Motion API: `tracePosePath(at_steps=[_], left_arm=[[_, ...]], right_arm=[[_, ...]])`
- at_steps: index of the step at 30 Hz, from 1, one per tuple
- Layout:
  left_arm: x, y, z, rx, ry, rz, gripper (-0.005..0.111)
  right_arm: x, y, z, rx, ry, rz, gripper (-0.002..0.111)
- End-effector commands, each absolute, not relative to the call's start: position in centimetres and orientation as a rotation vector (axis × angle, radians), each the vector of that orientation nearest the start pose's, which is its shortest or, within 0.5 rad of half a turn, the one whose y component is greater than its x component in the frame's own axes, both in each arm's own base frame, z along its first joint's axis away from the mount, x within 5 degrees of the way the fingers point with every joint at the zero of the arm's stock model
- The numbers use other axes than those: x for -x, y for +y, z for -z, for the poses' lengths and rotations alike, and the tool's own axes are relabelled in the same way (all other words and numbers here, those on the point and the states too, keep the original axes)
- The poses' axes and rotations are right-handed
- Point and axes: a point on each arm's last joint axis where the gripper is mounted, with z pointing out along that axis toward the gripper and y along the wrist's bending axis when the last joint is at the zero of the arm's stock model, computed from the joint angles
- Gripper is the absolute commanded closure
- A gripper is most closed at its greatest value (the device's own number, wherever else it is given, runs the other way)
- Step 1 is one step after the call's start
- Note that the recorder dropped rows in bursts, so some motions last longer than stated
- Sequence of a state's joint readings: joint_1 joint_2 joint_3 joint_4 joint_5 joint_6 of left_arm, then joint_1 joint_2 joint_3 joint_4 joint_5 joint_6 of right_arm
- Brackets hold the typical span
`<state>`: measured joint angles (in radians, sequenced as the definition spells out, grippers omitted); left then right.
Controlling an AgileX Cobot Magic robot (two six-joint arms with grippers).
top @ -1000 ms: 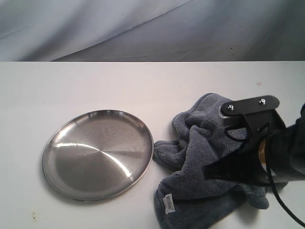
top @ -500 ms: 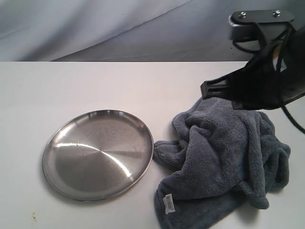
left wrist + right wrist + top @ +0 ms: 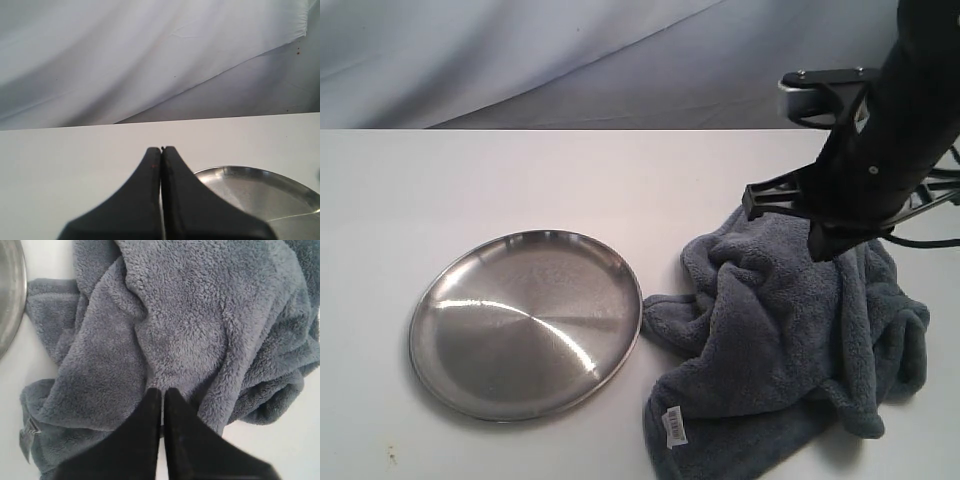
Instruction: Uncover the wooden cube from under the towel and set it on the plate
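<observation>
The slate-grey towel (image 3: 790,330) lies bunched on the white table, right of the steel plate (image 3: 525,325), which has nothing on it. Its white label (image 3: 675,427) sits at the near edge. The wooden cube is hidden; no wood shows in any view. My right gripper (image 3: 832,245) hangs over the towel's far side, pointing down. In the right wrist view this gripper (image 3: 162,390) is shut with nothing between its fingers, just above the towel's (image 3: 190,325) folds. My left gripper (image 3: 161,148) is shut and empty, with the plate's (image 3: 260,192) rim just beyond it. It is outside the exterior view.
A wrinkled grey-white backdrop cloth (image 3: 570,60) hangs behind the table's far edge. Bare white tabletop (image 3: 520,180) stretches left of and behind the plate. The towel reaches nearly to the exterior view's right and bottom borders.
The right arm rose from low on the towel, then swung and came down over the towel's far side. The towel's folds and the plate look unchanged.
</observation>
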<state>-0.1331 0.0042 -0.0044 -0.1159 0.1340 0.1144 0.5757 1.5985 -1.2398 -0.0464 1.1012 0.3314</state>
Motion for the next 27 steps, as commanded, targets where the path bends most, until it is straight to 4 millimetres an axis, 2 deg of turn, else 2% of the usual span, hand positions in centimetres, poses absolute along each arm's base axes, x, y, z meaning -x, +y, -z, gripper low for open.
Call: tracePosePath(at_steps=[1, 6, 8, 24, 27], left_arm=[[-5.6, -0.9, -20.1, -0.119, 1.611, 0.123, 0.107], [-5.6, -0.9, -20.1, -0.119, 1.611, 0.123, 0.107], [-5.6, -0.9, -20.1, -0.119, 1.611, 0.123, 0.107], [-5.6, -0.9, -20.1, -0.119, 1.611, 0.123, 0.107], [-5.6, -0.9, -20.1, -0.119, 1.611, 0.123, 0.107]], right_arm=[[-27.3, 17.3, -24.7, 0.376, 2.987, -0.071, 0.084], [-27.9, 17.9, -22.6, 0.353, 3.050, -0.065, 0.032], [-28.1, 17.9, -22.1, 0.343, 3.061, -0.046, 0.022], [-29.3, 18.1, -18.9, 0.315, 3.080, 0.055, 0.021], [-29.6, 18.0, -18.2, 0.320, 3.081, 0.099, 0.026]])
